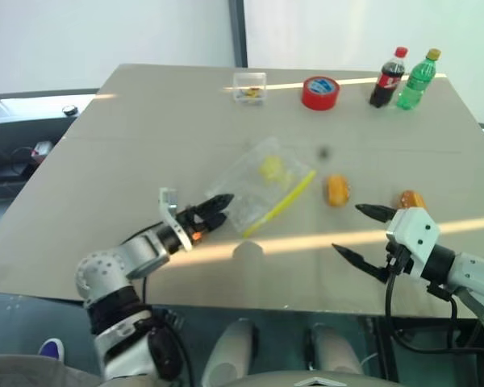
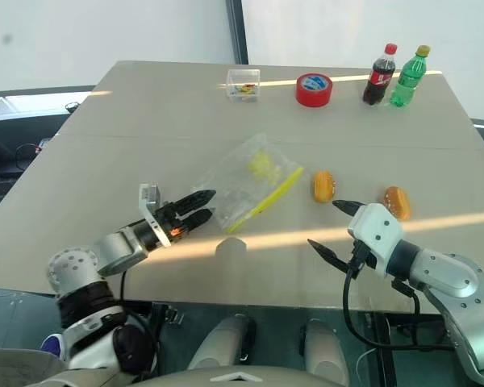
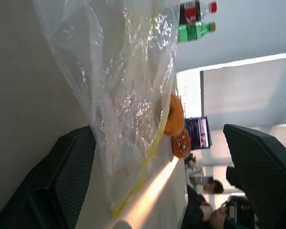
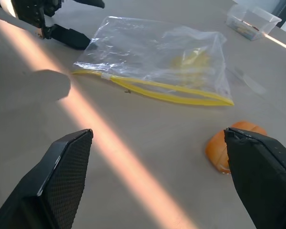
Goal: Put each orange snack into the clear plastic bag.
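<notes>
2 orange snacks [image 2: 324, 186] [image 2: 398, 201] lie outside the clear plastic bag [image 2: 250, 179], past its yellow seal strip, nearer the spread, empty right gripper [image 2: 337, 228], while the left gripper [image 2: 195, 206], also spread, sits at the bag's opposite corner.

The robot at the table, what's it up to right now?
It is set up to bag two orange snacks, and neither is in yet; both lie on the table beside the clear plastic bag. The left pincer is open at the near edge of the bag. The right pincer is open too, hovering just short of the snacks and holding nothing. A small yellow piece shows through the bag.
</notes>
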